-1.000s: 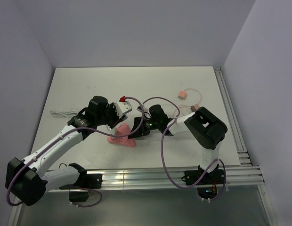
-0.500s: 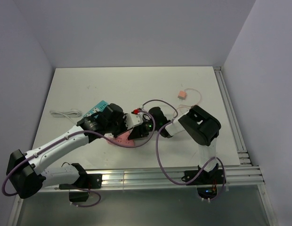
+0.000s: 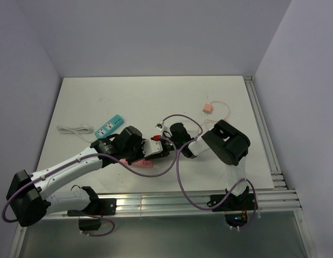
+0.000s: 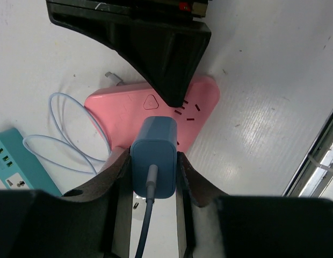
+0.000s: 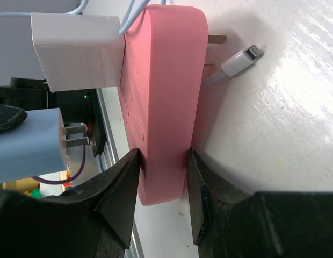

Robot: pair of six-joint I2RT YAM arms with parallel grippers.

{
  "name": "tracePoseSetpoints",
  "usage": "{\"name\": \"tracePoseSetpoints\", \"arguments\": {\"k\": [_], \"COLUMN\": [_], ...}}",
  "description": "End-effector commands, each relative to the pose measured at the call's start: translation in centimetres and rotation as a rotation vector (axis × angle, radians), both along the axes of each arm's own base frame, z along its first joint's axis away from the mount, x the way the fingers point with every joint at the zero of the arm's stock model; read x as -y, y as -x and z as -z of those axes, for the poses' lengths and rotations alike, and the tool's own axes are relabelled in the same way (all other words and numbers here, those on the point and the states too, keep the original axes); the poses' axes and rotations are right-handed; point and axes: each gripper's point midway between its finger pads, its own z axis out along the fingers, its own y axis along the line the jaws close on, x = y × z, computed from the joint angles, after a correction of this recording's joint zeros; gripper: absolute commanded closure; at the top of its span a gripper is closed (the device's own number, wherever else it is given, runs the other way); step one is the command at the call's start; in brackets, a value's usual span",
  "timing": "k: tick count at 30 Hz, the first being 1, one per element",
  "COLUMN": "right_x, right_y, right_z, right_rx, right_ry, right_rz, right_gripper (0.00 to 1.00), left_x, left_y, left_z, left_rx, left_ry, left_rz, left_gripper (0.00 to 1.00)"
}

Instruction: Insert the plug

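My left gripper point(image 4: 151, 164) is shut on a blue plug point(image 4: 153, 156) whose cable trails back between the fingers. The plug hangs just over the slotted face of a pink power strip point(image 4: 123, 110). In the right wrist view the plug's prongs point(image 5: 75, 137) point at the power strip point(image 5: 164, 107), a short gap away. My right gripper point(image 5: 164, 161) is shut on the strip's end, one finger on each face. In the top view both grippers meet at the power strip point(image 3: 138, 160) in the middle of the table.
A white charger point(image 5: 78, 48) is plugged into the strip farther along. A white cable connector point(image 5: 241, 59) lies beside it. A teal power strip point(image 3: 109, 126) and a white cord point(image 3: 72, 129) lie to the left; a small pink adapter point(image 3: 208, 107) sits far right.
My left arm swung down and right, bringing the blue plug over the pink strip and uncovering the teal strip. My right gripper closed on the pink strip.
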Motion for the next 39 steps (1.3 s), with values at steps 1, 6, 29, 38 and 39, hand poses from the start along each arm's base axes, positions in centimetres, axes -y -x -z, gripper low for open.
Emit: {"name": "tracePoseSetpoints", "arguments": {"k": [1,6,29,38,39], "right_x": [-0.1,-0.1,-0.1,0.0,-0.1], "right_y": [0.2,0.5,0.8,0.8,0.9], "right_z": [-0.7,-0.7,-0.5,-0.7,-0.6], "right_rx": [0.046,0.041,0.037,0.041,0.039], "right_ry": [-0.019,-0.031,-0.039,-0.042,-0.040], "right_rz": [-0.011,-0.030,-0.045,-0.045,-0.046], "right_gripper": [1.00,1.00,1.00,1.00,1.00], "left_x": [-0.2,-0.6,-1.0,-1.7,-1.7], "left_y": [0.0,0.4,0.5,1.4,1.4], "left_z": [-0.5,0.2,1.6,2.7,2.8], "left_rx": [0.032,0.074,0.189,0.131,0.126], "left_ry": [-0.006,-0.016,-0.087,-0.119,-0.122], "left_rz": [0.024,0.060,0.326,0.380,0.380], "left_gripper": [1.00,1.00,1.00,1.00,1.00]}}
